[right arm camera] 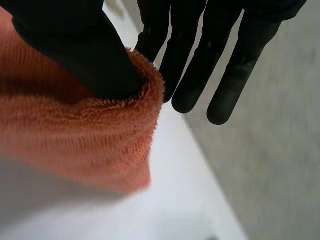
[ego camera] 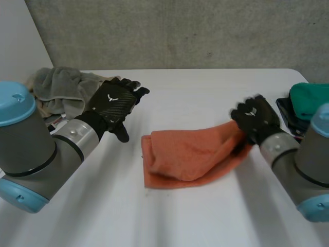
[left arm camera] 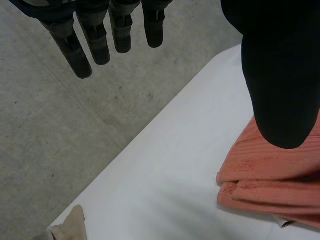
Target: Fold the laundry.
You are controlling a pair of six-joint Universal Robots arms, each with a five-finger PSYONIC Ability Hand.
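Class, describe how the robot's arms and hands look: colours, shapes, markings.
The left arm and right arm are grey tubes with light-blue caps and silver wrist bands. The left hand and right hand are black, each with a white mark on its back.

The towel (ego camera: 186,153) is orange, the table (ego camera: 205,95) white, the cloth pile (ego camera: 62,86) grey and beige.

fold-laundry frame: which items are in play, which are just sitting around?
In play:
orange towel, one end pinched by the right hand
left hand, open, apart from the towel

Lying about:
grey and beige cloth pile near the left hand
green item on dark items near the right hand
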